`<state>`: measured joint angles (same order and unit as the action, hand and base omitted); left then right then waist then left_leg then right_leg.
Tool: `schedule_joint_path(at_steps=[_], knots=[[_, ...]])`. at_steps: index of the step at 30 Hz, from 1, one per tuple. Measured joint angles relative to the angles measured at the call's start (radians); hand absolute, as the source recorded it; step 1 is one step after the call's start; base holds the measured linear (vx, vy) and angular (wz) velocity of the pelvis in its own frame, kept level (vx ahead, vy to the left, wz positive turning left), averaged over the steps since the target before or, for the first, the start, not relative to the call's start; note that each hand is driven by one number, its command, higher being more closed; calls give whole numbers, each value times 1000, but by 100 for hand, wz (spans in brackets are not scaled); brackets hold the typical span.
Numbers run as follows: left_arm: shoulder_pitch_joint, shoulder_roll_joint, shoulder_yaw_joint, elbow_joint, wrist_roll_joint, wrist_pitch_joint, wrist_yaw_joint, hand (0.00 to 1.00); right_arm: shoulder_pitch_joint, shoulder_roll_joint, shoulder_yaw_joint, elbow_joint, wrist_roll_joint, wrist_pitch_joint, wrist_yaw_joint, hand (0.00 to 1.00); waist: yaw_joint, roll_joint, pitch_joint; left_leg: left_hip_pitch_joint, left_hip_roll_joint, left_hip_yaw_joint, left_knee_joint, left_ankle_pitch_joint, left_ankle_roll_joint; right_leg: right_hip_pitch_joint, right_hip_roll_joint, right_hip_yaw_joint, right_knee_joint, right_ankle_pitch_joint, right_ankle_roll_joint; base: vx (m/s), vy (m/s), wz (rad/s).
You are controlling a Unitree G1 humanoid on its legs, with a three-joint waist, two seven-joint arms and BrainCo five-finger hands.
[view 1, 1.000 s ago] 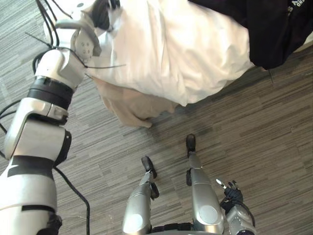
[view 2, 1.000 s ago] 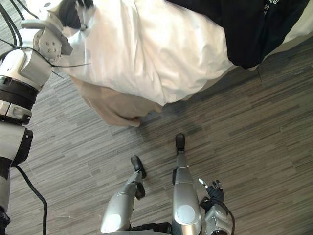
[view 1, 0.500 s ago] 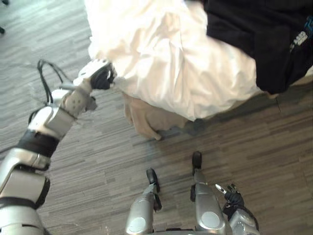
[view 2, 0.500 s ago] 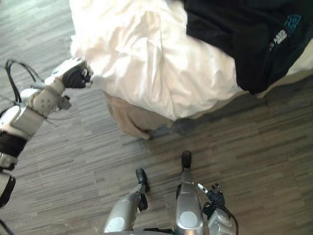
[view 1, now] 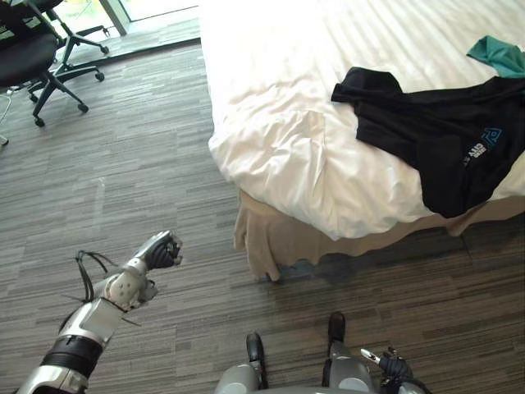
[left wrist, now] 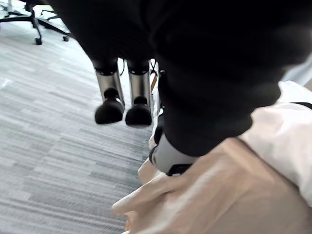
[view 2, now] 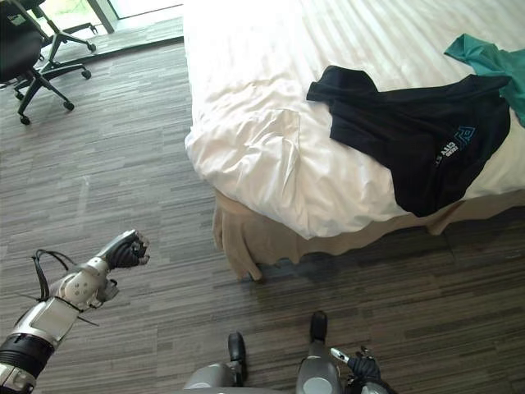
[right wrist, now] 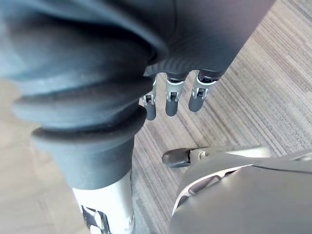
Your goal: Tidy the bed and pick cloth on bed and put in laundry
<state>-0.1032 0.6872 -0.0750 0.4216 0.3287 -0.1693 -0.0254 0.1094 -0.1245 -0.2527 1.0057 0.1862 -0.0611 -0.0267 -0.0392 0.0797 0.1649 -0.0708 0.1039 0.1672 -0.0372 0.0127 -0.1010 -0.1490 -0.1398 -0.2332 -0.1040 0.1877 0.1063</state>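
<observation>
Bed: the bed (view 1: 271,98) has its white cover lying mostly flat, with creases bunched at its near left corner, so the tidying looks largely done.
Skirt: a beige skirt (view 1: 271,240) hangs loose below that corner of the bed.
Shirt: a black shirt (view 1: 443,139) lies spread on the bed's near right part, its hem drooping over the near edge. It is not yet picked up.
Teal cloth: a teal cloth (view 1: 499,54) lies on the bed just beyond the shirt.
Left robot hand: the left robot hand (view 1: 162,249) hangs low over the floor, well apart from the bed's near left corner. The arm reaches forward and the fingers (left wrist: 139,110) are slack, holding nothing.
Right robot hand: the right robot hand (right wrist: 169,100) is down at the robot's side, well short of the bed's near edge, its fingers hanging apart and empty.
Next: probably a step toward the bed, since the shirt lies beyond either arm.
</observation>
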Motion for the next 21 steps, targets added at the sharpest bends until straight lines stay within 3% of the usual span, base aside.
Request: schedule_joint_path(at_steps=[4,9,12,16,21], knots=[[-66,-19,112,-3,82,35,122,0,12,4,-3,0,1,-7,-1,0,0,0,-1,13,-1,-2,-7,3,4,14,-1,-7,-1,-2,2,22,8,2],[-239,-39,264,-85,160,115,319,0,17,12,-13,-4,5,-20,-33,0,-3,0,-2,12,-1,9,-15,3,4,0,1,6,0,-2,2,8,8,-6],[-337,-39,292,-98,178,146,384,0,26,19,-32,-11,7,-22,-38,0,-5,3,-3,4,-3,36,-15,3,4,-26,2,39,0,2,-1,14,15,-29],[-485,-38,268,-98,193,166,405,0,27,20,-54,-9,9,-24,-38,0,-18,9,-3,-37,-10,87,-14,3,5,-102,2,98,4,26,1,23,20,-39],[-745,-1,97,-43,204,176,400,0,7,35,-68,-12,13,-25,-41,0,-65,8,54,-65,-18,131,-5,1,7,-153,-2,147,4,47,-4,-8,14,-25]])
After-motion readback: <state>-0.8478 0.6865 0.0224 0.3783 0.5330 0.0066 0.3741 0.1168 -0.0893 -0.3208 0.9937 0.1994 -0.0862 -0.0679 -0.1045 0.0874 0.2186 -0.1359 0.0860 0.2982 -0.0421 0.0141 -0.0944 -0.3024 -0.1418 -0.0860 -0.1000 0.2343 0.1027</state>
